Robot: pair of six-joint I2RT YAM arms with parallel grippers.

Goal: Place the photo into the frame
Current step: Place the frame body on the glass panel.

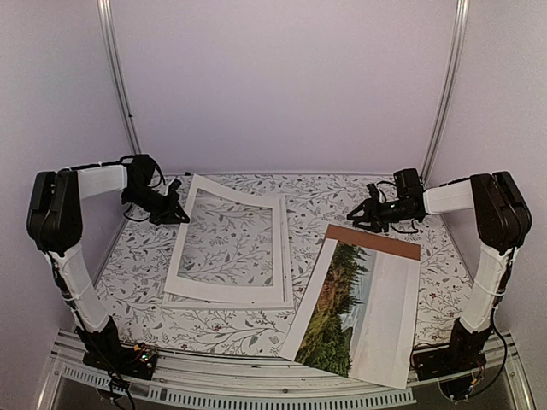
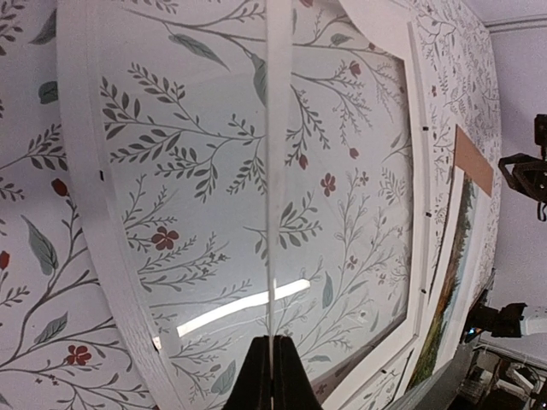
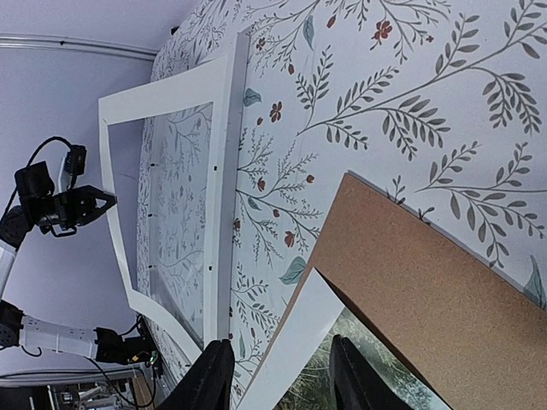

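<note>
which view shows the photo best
Top external: the whole photo lies flat in view, landscape and white margins clear. The left wrist view catches only an edge-on sliver at its right; the right wrist view only a corner at the bottom.

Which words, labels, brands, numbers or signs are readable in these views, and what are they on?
None can be read: the photo, the frame, the white mat, the brown backing board and the floral tablecloth bear no lettering.
</note>
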